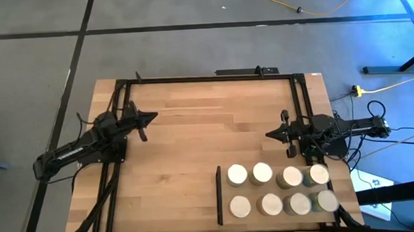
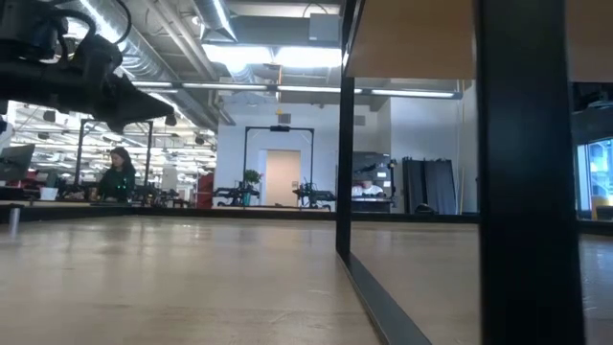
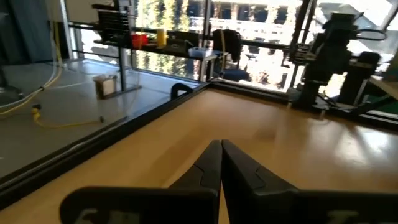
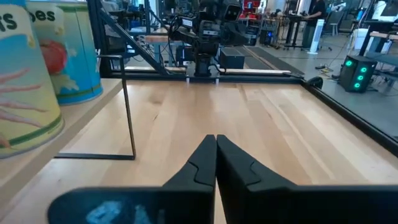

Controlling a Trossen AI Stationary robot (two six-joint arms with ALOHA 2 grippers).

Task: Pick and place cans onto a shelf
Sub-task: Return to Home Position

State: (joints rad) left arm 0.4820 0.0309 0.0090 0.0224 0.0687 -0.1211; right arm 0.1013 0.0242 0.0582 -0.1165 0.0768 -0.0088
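Observation:
Eight cans [image 1: 282, 190] with cream-white tops stand upright in two rows on the light-wood shelf [image 1: 226, 214] at the table's near right; its black bar [image 1: 219, 195] runs along its left edge. Two labelled cans [image 4: 37, 68] show in the right wrist view. My left gripper [image 1: 152, 119] is shut and empty above the table's left side, pointing right; it also shows in the left wrist view [image 3: 221, 152]. My right gripper [image 1: 269, 135] is shut and empty just beyond the shelf's far edge, pointing left; it also shows in the right wrist view [image 4: 215, 146].
A black frame [image 1: 205, 78] runs along the table's far edge and down both sides beside the arms. In the low view the shelf's black posts [image 2: 522, 172] stand close on the right. Bare tabletop [image 1: 208, 130] lies between the two grippers.

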